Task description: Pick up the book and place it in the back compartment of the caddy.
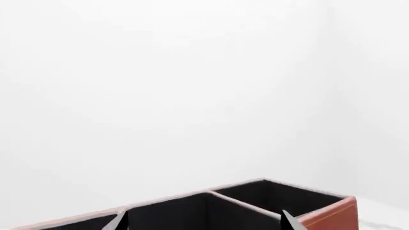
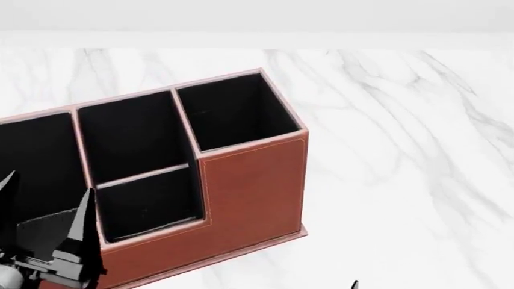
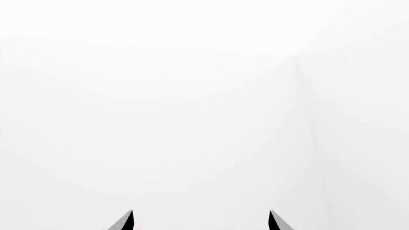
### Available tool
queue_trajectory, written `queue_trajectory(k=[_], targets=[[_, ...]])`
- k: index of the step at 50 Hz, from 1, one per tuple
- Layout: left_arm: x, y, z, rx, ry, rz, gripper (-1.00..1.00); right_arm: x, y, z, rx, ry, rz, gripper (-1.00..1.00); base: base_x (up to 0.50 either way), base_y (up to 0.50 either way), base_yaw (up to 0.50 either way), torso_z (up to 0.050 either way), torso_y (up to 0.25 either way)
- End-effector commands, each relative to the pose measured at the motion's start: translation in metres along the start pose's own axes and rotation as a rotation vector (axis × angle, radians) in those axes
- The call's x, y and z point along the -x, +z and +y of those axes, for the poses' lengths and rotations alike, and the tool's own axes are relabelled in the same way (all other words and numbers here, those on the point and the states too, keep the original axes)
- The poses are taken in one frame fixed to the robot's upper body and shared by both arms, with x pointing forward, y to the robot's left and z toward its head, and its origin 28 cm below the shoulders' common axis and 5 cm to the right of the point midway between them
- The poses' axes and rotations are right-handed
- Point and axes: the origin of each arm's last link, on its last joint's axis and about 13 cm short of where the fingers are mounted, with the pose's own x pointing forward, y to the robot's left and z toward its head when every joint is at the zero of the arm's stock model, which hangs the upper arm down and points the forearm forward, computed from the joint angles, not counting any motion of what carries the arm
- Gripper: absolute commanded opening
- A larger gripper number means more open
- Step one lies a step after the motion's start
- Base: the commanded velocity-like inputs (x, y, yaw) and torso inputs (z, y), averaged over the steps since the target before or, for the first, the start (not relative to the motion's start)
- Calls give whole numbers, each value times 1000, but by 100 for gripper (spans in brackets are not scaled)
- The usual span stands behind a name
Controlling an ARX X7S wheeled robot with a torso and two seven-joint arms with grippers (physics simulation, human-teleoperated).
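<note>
No book is being shown; left gripper (image 2: 44, 198) and right gripper (image 3: 199, 221) are being held open, empty, risking a blind snag on caddy (image 2: 257, 186) wall.

Leather-look stitched caddy (image 2: 253, 192), matt black lining, glossy marble table (image 2: 401, 150)

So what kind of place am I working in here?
Probably a desk or counter setup in a bare simulated room: a white marble-look tabletop, a red-brown leather-look desk caddy with black-lined cells, and plain white walls behind it. No book is in view.
</note>
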Motion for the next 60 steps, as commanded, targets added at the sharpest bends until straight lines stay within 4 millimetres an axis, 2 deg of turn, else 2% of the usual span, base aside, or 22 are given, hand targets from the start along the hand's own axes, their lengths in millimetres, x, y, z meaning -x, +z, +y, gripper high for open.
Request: queue_trajectory(k=[1,19,26,43,53,60], targets=[[-4,-8,2,-52,-121,81,100,0,-1,1,0,4,2,100,0,0,0,0,0],[-7,-13,10,-1,-387,225,100,0,-3,2,2,10,8,100,0,0,0,0,0],[-7,-15,12,30,-419,254,100,0,-4,2,2,13,13,100,0,0,0,0,0],[-2,-19,6,82,-556,283,100,0,-7,4,7,21,23,100,0,0,0,0,0],[4,-18,2,173,-684,301,100,0,-8,5,7,26,28,100,0,0,0,0,0],[6,-18,0,169,-705,302,100,0,-9,5,8,27,30,100,0,0,0,0,0]])
